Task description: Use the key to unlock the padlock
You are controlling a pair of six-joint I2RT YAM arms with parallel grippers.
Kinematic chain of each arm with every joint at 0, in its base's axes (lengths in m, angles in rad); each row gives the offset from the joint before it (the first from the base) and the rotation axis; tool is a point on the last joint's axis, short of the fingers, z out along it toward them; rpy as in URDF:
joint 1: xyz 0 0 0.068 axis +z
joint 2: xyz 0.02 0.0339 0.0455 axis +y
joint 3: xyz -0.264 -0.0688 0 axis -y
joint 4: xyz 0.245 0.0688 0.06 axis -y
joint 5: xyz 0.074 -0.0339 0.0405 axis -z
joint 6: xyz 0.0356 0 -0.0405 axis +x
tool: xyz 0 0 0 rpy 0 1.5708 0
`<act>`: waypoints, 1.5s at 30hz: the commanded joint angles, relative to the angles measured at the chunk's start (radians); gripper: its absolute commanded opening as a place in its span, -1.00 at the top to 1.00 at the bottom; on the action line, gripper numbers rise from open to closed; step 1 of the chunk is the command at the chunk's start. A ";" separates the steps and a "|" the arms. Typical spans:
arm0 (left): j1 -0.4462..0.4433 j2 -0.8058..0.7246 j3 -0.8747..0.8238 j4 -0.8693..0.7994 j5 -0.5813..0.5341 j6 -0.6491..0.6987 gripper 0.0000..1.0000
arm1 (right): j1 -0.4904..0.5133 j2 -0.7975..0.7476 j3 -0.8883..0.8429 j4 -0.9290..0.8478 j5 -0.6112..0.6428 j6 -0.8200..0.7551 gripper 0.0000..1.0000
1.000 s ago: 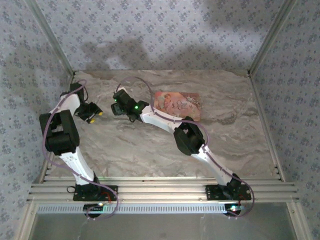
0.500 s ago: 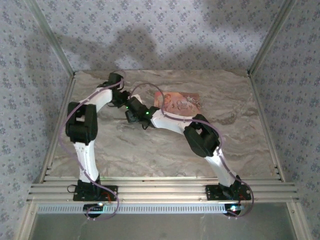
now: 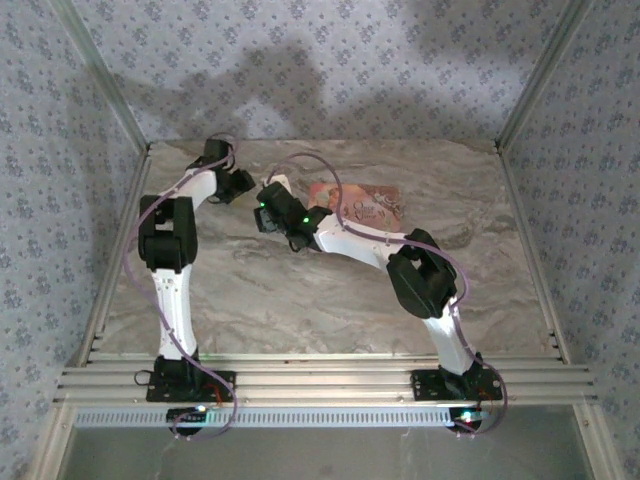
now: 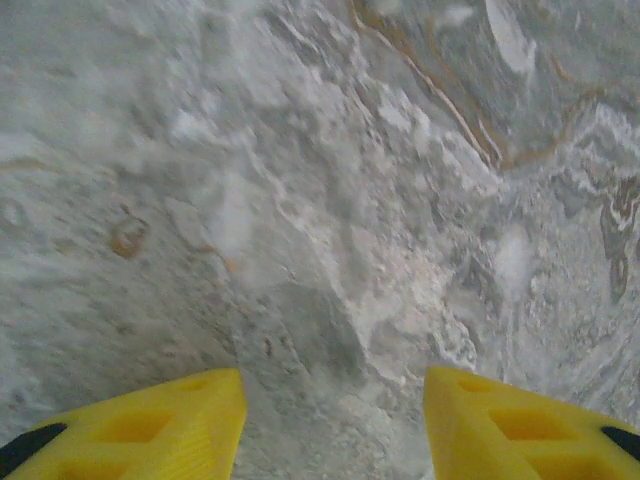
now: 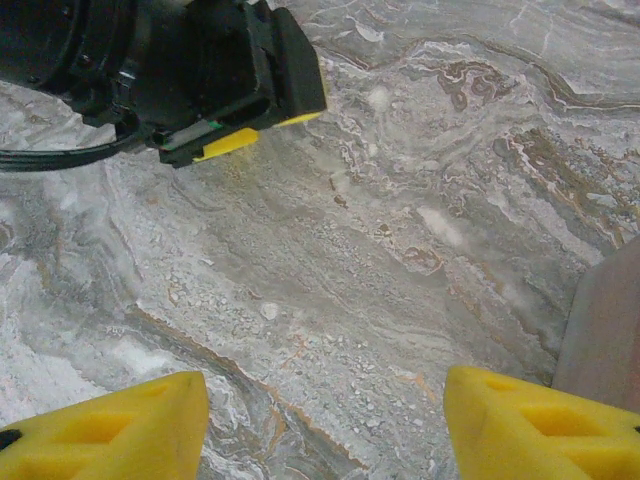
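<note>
l gripper [image 4: 335, 400] & r gripper [image 5: 325, 410] both w/ jaws apart, nothing between, close together over marble table [image 3: 300, 300] beside pink box [image 3: 375, 205]. can't tell where padlock or key lie; prob. unlock not begun yet.
</note>
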 commanded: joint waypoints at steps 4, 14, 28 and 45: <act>0.028 -0.020 -0.033 0.083 -0.035 0.006 -0.05 | -0.003 0.003 0.050 -0.004 0.032 0.018 -0.30; 0.063 -0.087 -0.173 0.228 -0.048 0.079 -0.07 | -0.001 -0.001 0.036 -0.016 0.044 0.017 -0.30; 0.099 -0.157 -0.256 0.300 0.017 0.135 -0.17 | 0.008 -0.008 0.028 -0.007 0.056 0.017 -0.31; 0.100 -0.111 -0.031 -0.187 -0.251 -0.064 0.06 | 0.016 -0.011 0.007 -0.006 0.028 0.040 -0.33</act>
